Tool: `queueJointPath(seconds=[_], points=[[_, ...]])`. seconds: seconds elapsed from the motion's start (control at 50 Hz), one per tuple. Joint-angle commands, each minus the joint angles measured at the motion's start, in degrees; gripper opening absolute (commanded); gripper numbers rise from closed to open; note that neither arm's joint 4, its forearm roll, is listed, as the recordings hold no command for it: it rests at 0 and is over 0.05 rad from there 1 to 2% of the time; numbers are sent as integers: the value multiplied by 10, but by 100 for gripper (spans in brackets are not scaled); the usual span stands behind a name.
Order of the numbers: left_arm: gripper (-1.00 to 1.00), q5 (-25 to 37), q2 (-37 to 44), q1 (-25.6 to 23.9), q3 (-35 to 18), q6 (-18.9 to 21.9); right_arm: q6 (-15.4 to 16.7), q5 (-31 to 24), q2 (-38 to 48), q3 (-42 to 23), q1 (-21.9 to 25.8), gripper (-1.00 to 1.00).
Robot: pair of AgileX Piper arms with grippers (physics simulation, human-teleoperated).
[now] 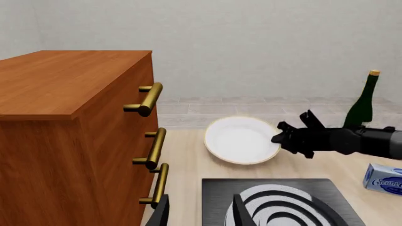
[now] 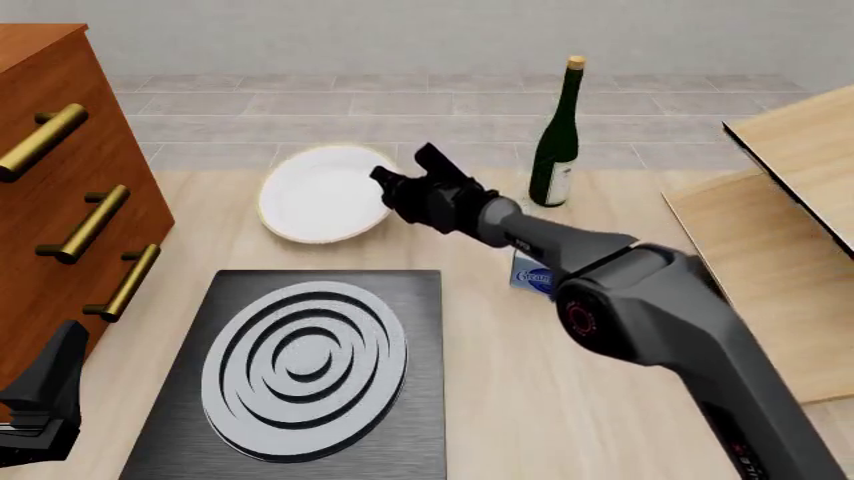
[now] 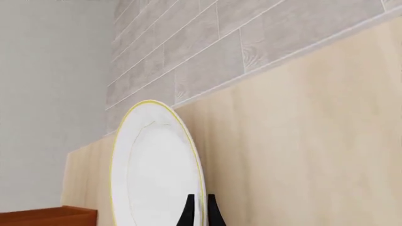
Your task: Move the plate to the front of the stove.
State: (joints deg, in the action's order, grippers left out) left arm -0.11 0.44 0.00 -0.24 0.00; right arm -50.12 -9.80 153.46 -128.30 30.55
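So far the plate (image 2: 318, 195) sits at the far side of the table (image 2: 481, 400), beyond the stove (image 2: 314, 375) and a little toward the wooden drawer cabinet (image 2: 54, 200), so it has not reached its spot in front of the stove. The right end effector (image 2: 396, 185) is at the plate's right edge, and in the right wrist view its two thin black fingertips (image 3: 188, 213) stand nearly together with the gold rim running between them, so it looks pinched onto the rim. From that view I cannot say whether the plate is lifted off the wood or resting on it; from the front it seems slightly tipped, though that is a guess. The left end effector (image 2: 40, 400) hangs low near the cabinet, close to the stove's near-left corner, its fingers (image 1: 240, 212) spread apart with nothing between them. A green wine bottle (image 2: 558, 130) stands well to the right of the plate, and a small blue carton (image 1: 384, 178) lies behind the right arm. By my reckoning the grasp is made or nearly so, and the whole carry to the stove's front remains.
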Motion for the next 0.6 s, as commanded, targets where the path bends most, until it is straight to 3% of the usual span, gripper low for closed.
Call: queueJointPath(seconds=[0.02, 0.2, 0.34, 0.36, 0.5, 0.6], points=[[100, 0, 0, 0, 0, 0, 1, -9, 35, -21, 3, -100], [100, 0, 0, 0, 0, 0, 0, -7, 64, -42, 7, -100], [100, 0, 0, 0, 0, 0, 1, 9, 36, 0, 12, -100], [100, 0, 0, 0, 0, 0, 0, 12, 31, 7, 13, 100], [100, 0, 0, 0, 0, 0, 11, 10, 1, 30, 11, 100], [100, 0, 0, 0, 0, 0, 14, 45, -19, 75, 5, 100]])
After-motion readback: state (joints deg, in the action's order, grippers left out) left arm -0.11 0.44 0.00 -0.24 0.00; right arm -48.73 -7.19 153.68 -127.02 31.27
